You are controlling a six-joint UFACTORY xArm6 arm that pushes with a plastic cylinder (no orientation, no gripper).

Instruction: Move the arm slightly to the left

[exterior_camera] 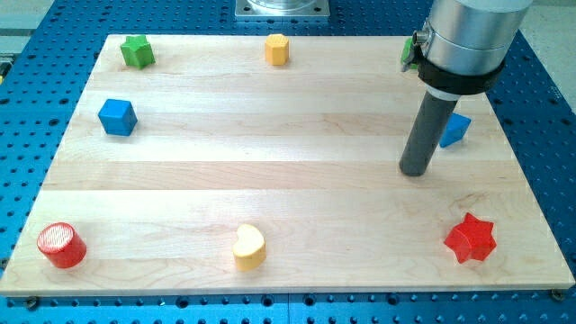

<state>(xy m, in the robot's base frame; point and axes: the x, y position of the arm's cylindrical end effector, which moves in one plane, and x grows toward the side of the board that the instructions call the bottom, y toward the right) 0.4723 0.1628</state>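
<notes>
Scanning the wooden table (pixel 297 117) from the view's left: a red cylinder (pixel 61 245) at the bottom corner, a blue cube (pixel 117 117) and green star (pixel 138 51) above it, then a yellow heart (pixel 249 247) low and a yellow hexagonal block (pixel 277 49) high. On the right, my tip (pixel 414 171) stands just left of a partly hidden blue block (pixel 455 130), with a red star (pixel 471 238) below. The arm has no fingers. The small leftward shift looks not yet begun; that path lies open.

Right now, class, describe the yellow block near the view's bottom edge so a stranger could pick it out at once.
Start at the wooden board and follow its bottom edge to about the middle. There sits the yellow heart-shaped block, between the red cylinder and red star. Unlike the yellow hexagonal block at the top, it is rounded.
</notes>
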